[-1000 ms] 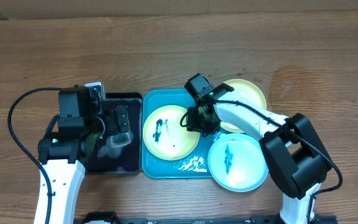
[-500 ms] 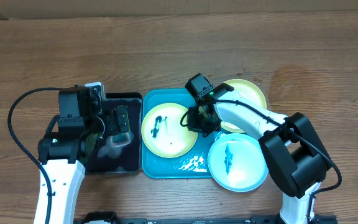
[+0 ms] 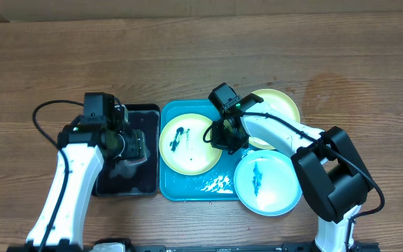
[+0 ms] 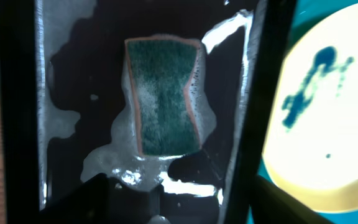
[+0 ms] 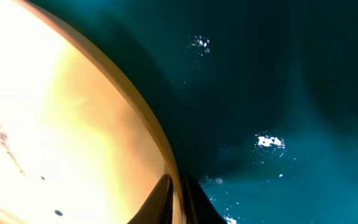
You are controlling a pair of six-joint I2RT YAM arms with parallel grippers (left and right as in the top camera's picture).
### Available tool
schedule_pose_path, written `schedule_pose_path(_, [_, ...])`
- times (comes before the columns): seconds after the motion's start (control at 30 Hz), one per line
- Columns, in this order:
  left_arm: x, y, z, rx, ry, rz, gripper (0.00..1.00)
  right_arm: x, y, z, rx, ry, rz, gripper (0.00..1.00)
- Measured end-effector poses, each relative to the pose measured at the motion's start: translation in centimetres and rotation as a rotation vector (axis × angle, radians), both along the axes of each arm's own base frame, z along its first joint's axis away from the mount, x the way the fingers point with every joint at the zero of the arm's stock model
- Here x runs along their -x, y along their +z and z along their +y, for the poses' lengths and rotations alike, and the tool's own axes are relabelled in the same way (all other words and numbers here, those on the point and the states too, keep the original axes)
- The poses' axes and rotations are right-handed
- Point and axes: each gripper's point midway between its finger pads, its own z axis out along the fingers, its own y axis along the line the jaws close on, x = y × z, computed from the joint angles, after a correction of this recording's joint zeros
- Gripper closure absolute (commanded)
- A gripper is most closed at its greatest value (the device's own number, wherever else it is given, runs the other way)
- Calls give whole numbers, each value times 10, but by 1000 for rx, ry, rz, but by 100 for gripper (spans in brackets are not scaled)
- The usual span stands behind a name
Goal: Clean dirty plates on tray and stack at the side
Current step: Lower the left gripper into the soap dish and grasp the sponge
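Note:
A yellow-green plate (image 3: 187, 147) with dark teal smears lies on the turquoise tray (image 3: 187, 190). My right gripper (image 3: 220, 137) is shut on its right rim; in the right wrist view the fingers (image 5: 164, 198) pinch the plate (image 5: 55, 112) edge above the tray (image 5: 278, 81). A second yellow-green plate (image 3: 280, 110) rests at the tray's back right. A smeared light blue plate (image 3: 266, 183) overlaps the front right corner. My left gripper (image 3: 133, 145) hangs open over the black tray (image 3: 149, 112), above a green sponge (image 4: 165, 96).
The black tray (image 4: 17, 112) beside the turquoise tray holds soapy foam (image 4: 114, 155) around the sponge. Bare wooden table (image 3: 201, 56) stretches behind both trays. A black cable (image 3: 40, 119) loops at the far left.
The right gripper closed on the plate's rim and the plate shifted slightly left. The left arm came down over the black tray, and its jaws narrowed somewhat.

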Motion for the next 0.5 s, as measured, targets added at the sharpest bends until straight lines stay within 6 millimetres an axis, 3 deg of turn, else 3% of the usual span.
schedule_pose_path(0.13, [-2,-19,1,-5,-2,56,54,0,0,0,-2,1,-2,92])
schedule_pose_path(0.3, [-5,-37,2,-7,4,104,62,-2,0,1,-5,1,-8,92])
schedule_pose_path(0.47, [-11,-44,2,-9,6,103,64,-2,0,1,-5,1,-9,92])
schedule_pose_path(0.5, [-12,-44,2,-9,9,98,69,-2,0,1,-6,1,-9,92])
